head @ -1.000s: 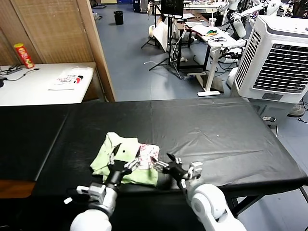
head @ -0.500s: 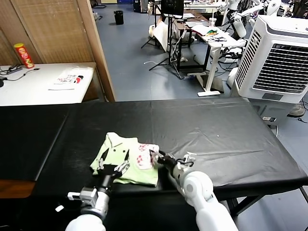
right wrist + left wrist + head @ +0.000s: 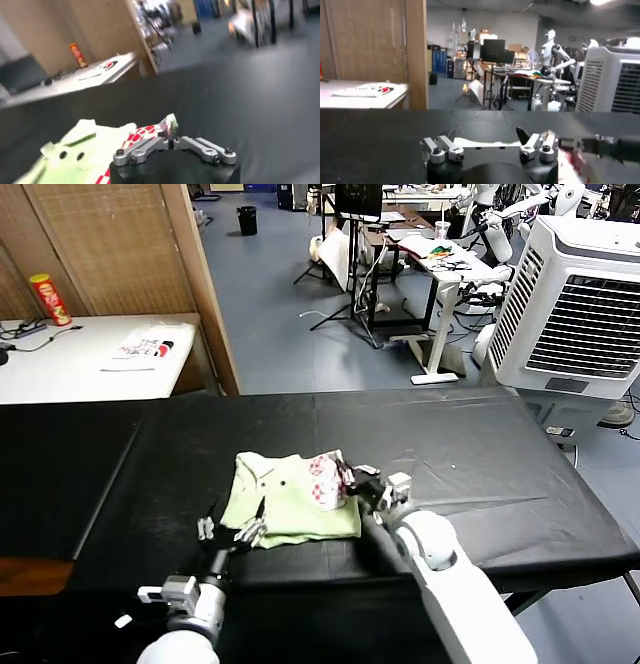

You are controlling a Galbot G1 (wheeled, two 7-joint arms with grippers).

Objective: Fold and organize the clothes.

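The pale light-green short-sleeved soft-fabric shirt lies partly folded near the front edge of the black-covered counter. The right gripper, at the shirt's 3 o'clock edge, has its jaws pinched nearly together on the pink-white patterned patch, holding only a thin fold of cloth. That slight bite could slip free if pulled hard, or drag the whole shirt and undo the fold. The left gripper hovers at the shirt's 7 o'clock corner, jaws spread wide and empty; with nothing pinning that side, the hem may bunch or slide toward the counter's edge.
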